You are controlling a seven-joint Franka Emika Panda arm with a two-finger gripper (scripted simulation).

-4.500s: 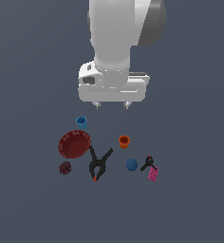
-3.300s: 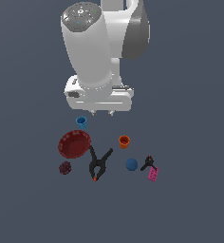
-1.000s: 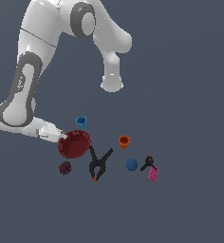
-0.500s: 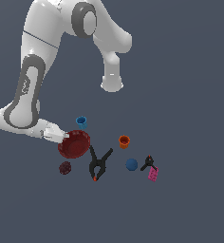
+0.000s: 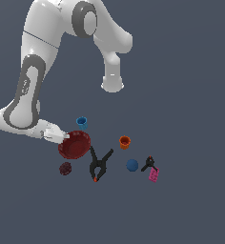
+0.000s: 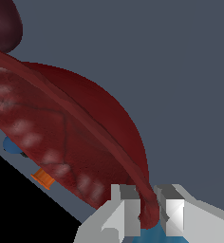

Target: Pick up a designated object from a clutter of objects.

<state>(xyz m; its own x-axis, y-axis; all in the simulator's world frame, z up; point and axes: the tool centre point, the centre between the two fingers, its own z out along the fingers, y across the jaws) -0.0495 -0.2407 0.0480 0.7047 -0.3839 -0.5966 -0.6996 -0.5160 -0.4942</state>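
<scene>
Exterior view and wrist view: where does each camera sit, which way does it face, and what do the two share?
Exterior view: off the arm, raised, looking down on the clutter; the white arm shows in large part, its claw at the dark red wide-rimmed round bowl.
Wrist view: on the wrist, close behind the claw, facing along the bowl; only the fingertips show, closed on the rim.
Shared: the bowl, the claw, the small orange cup.
</scene>
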